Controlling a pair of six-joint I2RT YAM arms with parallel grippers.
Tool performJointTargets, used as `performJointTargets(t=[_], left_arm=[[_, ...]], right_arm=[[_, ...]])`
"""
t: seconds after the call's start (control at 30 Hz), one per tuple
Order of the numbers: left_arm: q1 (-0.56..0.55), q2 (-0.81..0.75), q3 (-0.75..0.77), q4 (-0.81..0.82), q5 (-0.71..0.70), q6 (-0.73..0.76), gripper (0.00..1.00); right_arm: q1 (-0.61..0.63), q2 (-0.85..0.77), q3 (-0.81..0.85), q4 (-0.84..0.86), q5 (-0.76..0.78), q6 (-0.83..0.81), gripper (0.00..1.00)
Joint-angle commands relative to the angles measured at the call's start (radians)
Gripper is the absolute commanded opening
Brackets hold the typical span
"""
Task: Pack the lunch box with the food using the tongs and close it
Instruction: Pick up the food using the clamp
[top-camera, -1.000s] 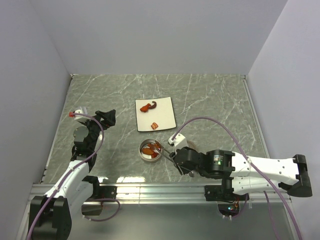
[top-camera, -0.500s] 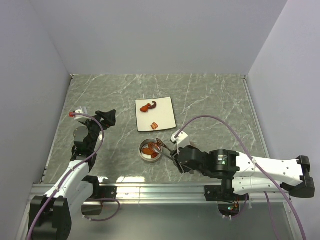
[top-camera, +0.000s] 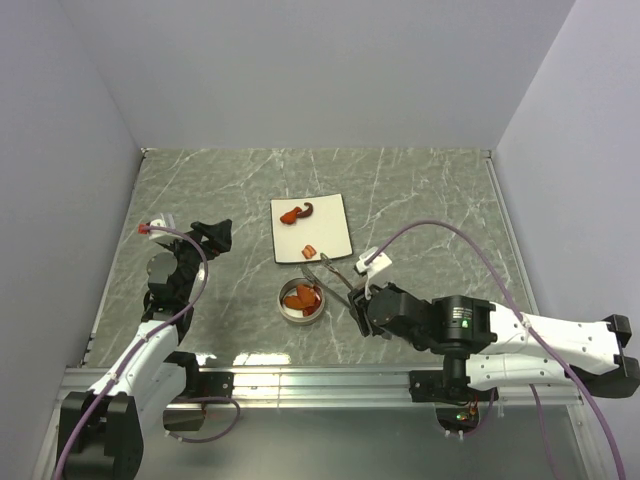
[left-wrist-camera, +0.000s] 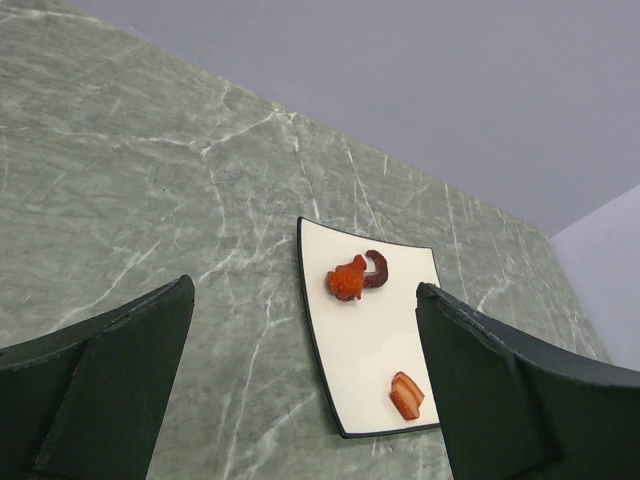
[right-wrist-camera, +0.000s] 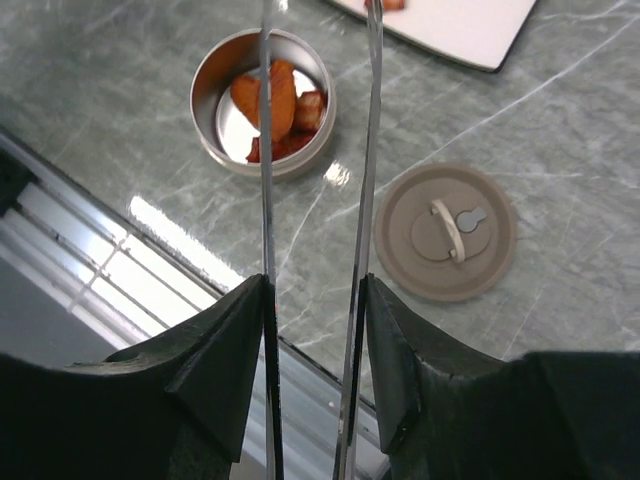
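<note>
The right gripper (right-wrist-camera: 315, 300) holds the long thin silver metal tongs (right-wrist-camera: 366, 150) in its jaws, arms slightly apart. The tips are near the white square plate (left-wrist-camera: 365, 340), past the small round silver tin (right-wrist-camera: 290, 168) (orange pieces (right-wrist-camera: 270, 95) inside, brown round lid (right-wrist-camera: 445, 232) beside it on the worktop (right-wrist-camera: 560, 120)). It seems best to put one tip on each side of the nearest red-brown piece (left-wrist-camera: 407, 394) and then squeeze gently; the left gripper (left-wrist-camera: 303, 290) has its jaws wide, holding nothing.

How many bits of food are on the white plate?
3. An orange piece and a dark purple curl sit together at the far end of the plate; a red-brown piece lies by its near corner. None seems hidden.
</note>
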Motion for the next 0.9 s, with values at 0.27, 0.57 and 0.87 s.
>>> performJointTargets(t=[0.27, 0.57, 0.87], left_arm=[[0.005, 0.002, -0.002, 0.049, 0.019, -0.011, 0.99], [0.005, 0.002, -0.006, 0.051, 0.016, -0.011, 0.99], [0.005, 0.018, -0.006, 0.057, 0.013, -0.011, 1.0]], right_arm=[[-0.14, 0.098, 0.129, 0.113, 0.091, -0.003, 0.54], [-0.388, 0.278, 0.174, 0.275, -0.09, -0.101, 0.54], [-0.528, 0.494, 0.229, 0.432, -0.241, -0.124, 0.54]])
